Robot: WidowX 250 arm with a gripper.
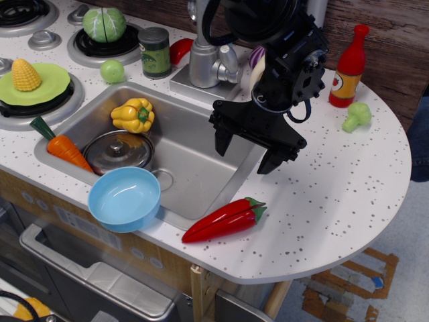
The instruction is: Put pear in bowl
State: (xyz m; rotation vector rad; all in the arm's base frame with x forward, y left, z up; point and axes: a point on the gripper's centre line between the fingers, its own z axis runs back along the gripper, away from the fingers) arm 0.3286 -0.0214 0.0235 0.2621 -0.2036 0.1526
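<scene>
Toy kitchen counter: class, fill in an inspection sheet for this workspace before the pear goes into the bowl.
Surface: white speckled counter with a steel sink and stove burners at the left.
Job's things: pear on the counter behind the sink; blue bowl empty, on the sink's front edge.
Clutter: cabbage, can, corn, carrot, yellow pepper, pot lid, red chili, sauce bottle, broccoli.
Grippers: gripper open, empty, above the sink's right edge.
Cables: black cable looped at the wrist.
Surroundings: wooden wall behind; floor at lower right.
</scene>
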